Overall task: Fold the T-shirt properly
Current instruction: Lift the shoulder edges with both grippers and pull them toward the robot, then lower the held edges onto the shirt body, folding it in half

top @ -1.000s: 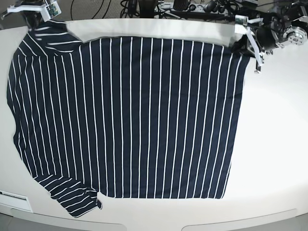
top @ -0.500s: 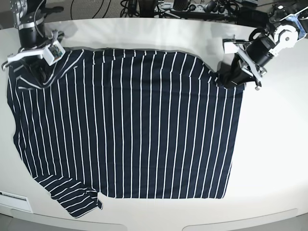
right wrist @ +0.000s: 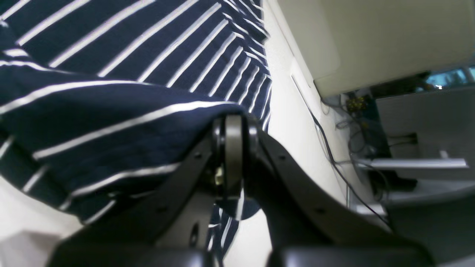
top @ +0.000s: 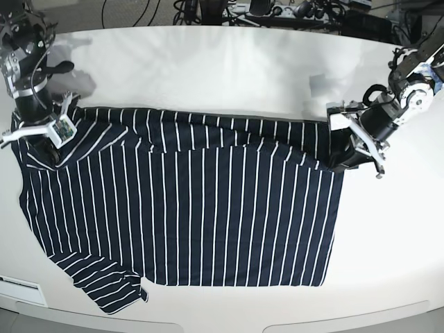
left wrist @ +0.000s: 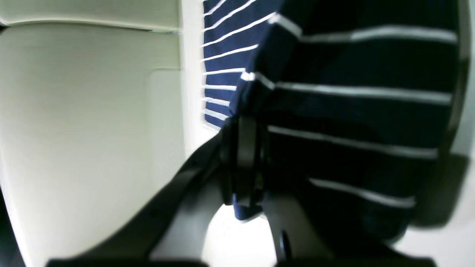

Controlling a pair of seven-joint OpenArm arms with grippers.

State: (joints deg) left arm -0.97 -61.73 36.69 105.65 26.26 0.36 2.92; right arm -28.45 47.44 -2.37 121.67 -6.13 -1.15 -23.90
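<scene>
The T-shirt [top: 194, 208], dark navy with thin white stripes, lies spread on the white table, its far edge lifted and doubled over toward the front. My left gripper [top: 338, 161] is shut on the shirt's corner at the right of the base view. In the left wrist view the left gripper [left wrist: 243, 159] pinches a fold of the T-shirt [left wrist: 352, 111]. My right gripper [top: 41, 149] is shut on the shirt's corner at the left. Up close, the right gripper [right wrist: 232, 159] clamps the T-shirt [right wrist: 111, 122], which drapes over its fingers. One sleeve [top: 104, 281] lies flat at the front left.
The table [top: 208, 62] shows bare white behind the folded edge and to the right of the shirt. Cables and equipment [top: 263, 10] line the back edge. A small label [top: 21, 283] sits at the front left rim.
Both grippers have moved toward the front with the shirt's far edge in them. The fold line has come forward, uncovering more table at the back.
</scene>
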